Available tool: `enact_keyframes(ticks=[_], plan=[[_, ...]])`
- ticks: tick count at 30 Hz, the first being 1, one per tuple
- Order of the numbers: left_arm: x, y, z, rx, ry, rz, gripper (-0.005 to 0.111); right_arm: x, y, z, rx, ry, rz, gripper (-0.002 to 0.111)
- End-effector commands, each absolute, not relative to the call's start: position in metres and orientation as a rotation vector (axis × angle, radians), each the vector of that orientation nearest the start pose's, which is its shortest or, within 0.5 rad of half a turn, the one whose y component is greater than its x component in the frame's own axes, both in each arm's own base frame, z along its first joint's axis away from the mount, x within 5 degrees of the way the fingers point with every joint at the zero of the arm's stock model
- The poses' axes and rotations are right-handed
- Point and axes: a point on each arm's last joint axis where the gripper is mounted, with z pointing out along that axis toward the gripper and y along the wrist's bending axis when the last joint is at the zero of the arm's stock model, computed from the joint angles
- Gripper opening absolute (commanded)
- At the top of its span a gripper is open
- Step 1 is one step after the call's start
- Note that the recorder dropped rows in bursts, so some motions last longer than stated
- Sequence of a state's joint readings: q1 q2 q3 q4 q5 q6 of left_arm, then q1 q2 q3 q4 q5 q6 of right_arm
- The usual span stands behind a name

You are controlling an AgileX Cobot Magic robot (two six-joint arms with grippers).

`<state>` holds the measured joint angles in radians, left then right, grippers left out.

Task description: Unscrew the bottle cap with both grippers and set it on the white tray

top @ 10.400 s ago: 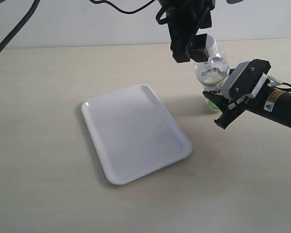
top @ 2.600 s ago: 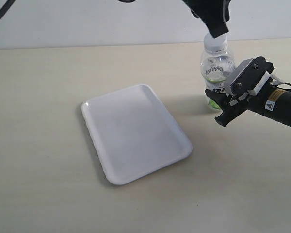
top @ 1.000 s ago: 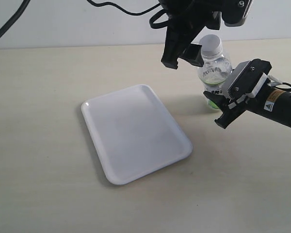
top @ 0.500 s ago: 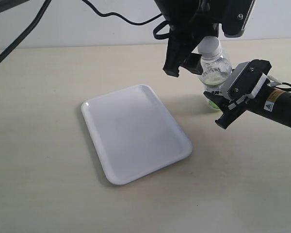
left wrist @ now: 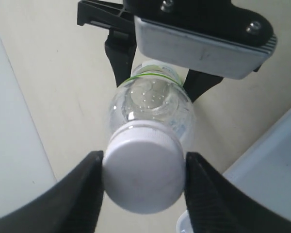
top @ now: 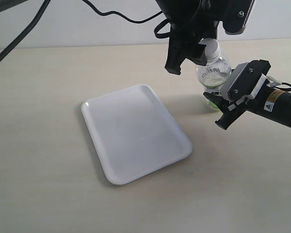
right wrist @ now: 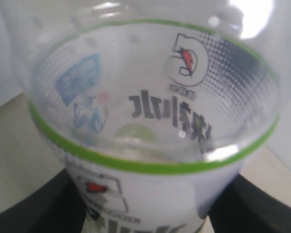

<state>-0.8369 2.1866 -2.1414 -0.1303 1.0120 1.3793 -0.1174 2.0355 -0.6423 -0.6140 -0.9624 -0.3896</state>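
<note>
The clear bottle [top: 214, 74] with its white-and-green label stands tilted on the table, right of the white tray [top: 136, 133]. My right gripper [top: 217, 108] is shut on the bottle's lower body [right wrist: 150, 184], a black finger [right wrist: 48, 204] on each side. The white bottle cap [top: 212, 47] sits on the neck. From above, my left gripper [left wrist: 144, 180] is shut on the bottle cap [left wrist: 144, 174]. Both of its black fingers [left wrist: 77, 194] press against the cap's sides.
The beige table [top: 48, 97] extends left of and in front of the tray. A pale wall [top: 87, 24] runs along the back edge. Black cables [top: 19, 29] hang at the upper left. The left arm's bulky body [top: 194, 19] hovers over the bottle.
The left gripper's fingers have come in from either side and closed against the cap. The bottle leans slightly more. The right gripper has held still.
</note>
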Motion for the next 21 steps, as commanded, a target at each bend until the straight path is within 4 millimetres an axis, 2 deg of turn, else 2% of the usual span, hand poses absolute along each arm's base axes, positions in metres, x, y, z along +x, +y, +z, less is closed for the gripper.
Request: enact_keyframes(ticks=[1,4,8,9,13,21], plan=[[0.3217,-0.3740,0.2942,2.235,1.171,0.042,0.035,0.3180,0.0009,0.0742,-0.941,1.849,-0.093,0.000],[0.3217,-0.3740,0.2942,2.235,1.171,0.042,0.025,0.3180,0.0009,0.0742,-0.941,1.849,-0.093,0.000],[0.3212,-0.3744,0.2942,2.232,1.173,0.031,0.002,0.3180,0.0009,0.0742,-0.926,1.856,-0.083,0.000],[0.3213,-0.3745,0.2943,2.230,1.172,0.032,0.000,0.3180,0.0009,0.0742,-0.926,1.856,-0.083,0.000],[0.3208,-0.3750,0.2944,2.176,1.265,-0.014,0.000,0.3180,0.0009,0.0742,-0.923,1.858,-0.081,0.000],[0.3199,-0.3758,0.2944,1.945,1.607,-0.149,0.000,0.3180,0.0008,0.0742,-0.917,1.860,-0.079,0.000]])
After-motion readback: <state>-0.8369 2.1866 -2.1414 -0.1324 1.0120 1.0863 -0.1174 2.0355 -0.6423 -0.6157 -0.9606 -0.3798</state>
